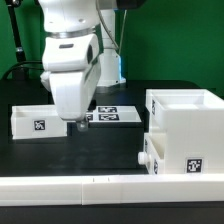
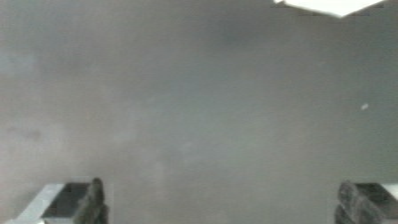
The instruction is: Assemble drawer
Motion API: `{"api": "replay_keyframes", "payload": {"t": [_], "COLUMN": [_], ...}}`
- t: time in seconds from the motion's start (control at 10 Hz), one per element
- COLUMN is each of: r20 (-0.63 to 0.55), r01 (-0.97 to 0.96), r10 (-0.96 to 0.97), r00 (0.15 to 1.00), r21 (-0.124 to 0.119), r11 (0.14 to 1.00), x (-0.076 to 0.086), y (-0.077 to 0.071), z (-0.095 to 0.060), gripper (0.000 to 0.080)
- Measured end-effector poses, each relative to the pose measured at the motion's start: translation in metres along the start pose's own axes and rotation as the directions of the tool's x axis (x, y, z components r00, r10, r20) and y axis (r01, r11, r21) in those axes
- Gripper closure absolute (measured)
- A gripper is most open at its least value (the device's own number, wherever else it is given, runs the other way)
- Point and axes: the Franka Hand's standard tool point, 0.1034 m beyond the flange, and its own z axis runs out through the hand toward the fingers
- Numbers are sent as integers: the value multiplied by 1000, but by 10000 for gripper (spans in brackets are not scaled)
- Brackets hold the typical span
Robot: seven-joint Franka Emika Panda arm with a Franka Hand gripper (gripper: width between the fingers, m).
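Note:
The big white hollow housing point(image 1: 186, 118) stands at the exterior view's right, with a tag on its front. A small tray with a knob point(image 1: 148, 156) sits against its lower left side. The second small tray point(image 1: 34, 120) lies at the exterior view's left, tag facing front. My gripper point(image 1: 79, 127) hangs low over the dark table just right of that tray. In the wrist view the gripper point(image 2: 214, 202) is open and empty, with its fingers point(image 2: 75, 203) wide apart over bare table. A white corner point(image 2: 331, 5) shows at the wrist frame's edge; I cannot tell what it belongs to.
The marker board point(image 1: 112, 116) lies flat behind and to the right of the gripper. A long low white rail point(image 1: 100, 187) runs along the front of the table.

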Motion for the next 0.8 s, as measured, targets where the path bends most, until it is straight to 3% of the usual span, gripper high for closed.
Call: {"api": "replay_keyframes", "payload": {"t": [0.2,0.5,0.8], "r20": [-1,-2,-14], "r01": [-34,-283,-603], "r10": [34,283,603], "r00": [999,959,797], "r21": [5,2,-51], "r11": [999,959,796], "x": [1,-1,-12], "y": [0,-1,-24], "z": [3,3,-3], "gripper": [151,151,151]}}
